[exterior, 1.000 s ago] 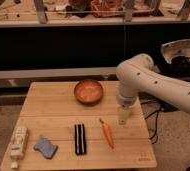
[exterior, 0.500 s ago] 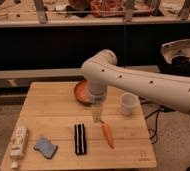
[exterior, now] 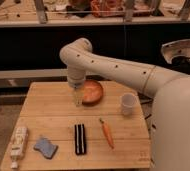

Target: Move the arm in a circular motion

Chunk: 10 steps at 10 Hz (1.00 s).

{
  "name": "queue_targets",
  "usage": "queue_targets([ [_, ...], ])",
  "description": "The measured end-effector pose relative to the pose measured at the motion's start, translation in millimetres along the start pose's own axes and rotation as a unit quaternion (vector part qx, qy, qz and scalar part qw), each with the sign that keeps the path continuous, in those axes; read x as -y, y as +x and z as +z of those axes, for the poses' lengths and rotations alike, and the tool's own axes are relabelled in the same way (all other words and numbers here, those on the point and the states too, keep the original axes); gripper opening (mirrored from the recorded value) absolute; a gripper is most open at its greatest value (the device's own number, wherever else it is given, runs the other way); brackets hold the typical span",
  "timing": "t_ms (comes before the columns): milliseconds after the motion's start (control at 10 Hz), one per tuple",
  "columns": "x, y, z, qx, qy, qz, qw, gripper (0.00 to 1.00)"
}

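We see arm (exterior: 119,71) reaching in from right of bowl (exterior: 93,92), elbow above it, gripper (exterior: 78,98) hanging just left of bowl over table (exterior: 48,111), its state we cannot tell, cup (exterior: 128,104) right of bowl.

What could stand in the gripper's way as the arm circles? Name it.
The gripper, at the arm's tip, hangs close by the left rim of the orange bowl, the nearest obstacle if it swings low. The white cup stands farther right.

gripper (exterior: 78,98) hung beside bowl (exterior: 94,91) | way toward cup (exterior: 128,104) clear above bowl | bare tabletop (exterior: 45,102) found opposite
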Motion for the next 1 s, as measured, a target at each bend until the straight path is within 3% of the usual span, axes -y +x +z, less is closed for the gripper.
queue_targets([
  [200,10.5,10.5,5.7,-0.002,-0.002,0.019,0.9998,0.8],
  [500,7.6,61.5,7.3,-0.009,-0.005,0.07,0.9975,0.8],
  [800,-14.5,141.7,0.2,-0.017,-0.008,0.128,0.9915,0.8],
  [900,-20.4,158.4,-1.4,-0.018,-0.008,0.141,0.9898,0.8],
  [1000,-31.0,186.1,-4.5,-0.021,-0.009,0.163,0.9864,0.8],
])
